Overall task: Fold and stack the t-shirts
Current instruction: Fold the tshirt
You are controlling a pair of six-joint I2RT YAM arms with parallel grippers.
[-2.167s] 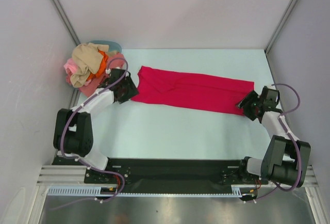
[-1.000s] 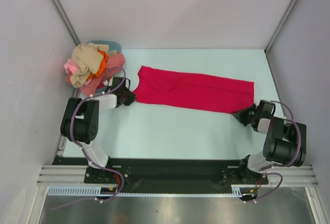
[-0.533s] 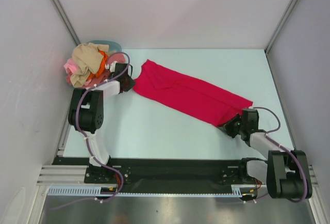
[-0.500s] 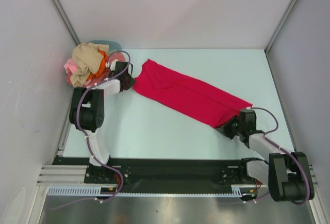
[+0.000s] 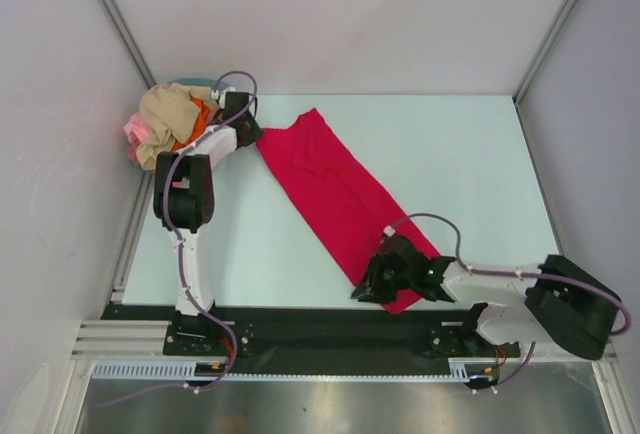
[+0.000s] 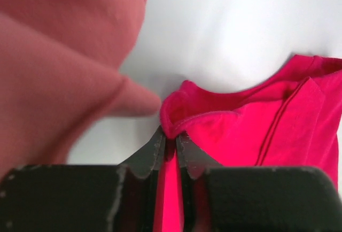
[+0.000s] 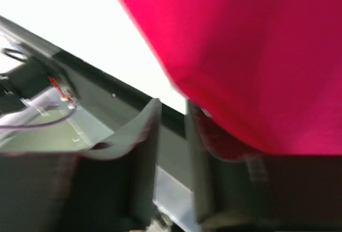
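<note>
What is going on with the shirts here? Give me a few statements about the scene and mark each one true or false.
1. The red t-shirt lies slantwise on the table, one end by the pile of shirts, the other near the front edge. True.
2. The red t-shirt sits folded on top of the pile. False: it lies stretched out on the table beside the pile.
3. The left gripper pinches an edge of the red t-shirt. True.
4. The right gripper is lifting the beige t-shirt. False: it is at the red t-shirt's near end, and the beige one lies on the pile.
</note>
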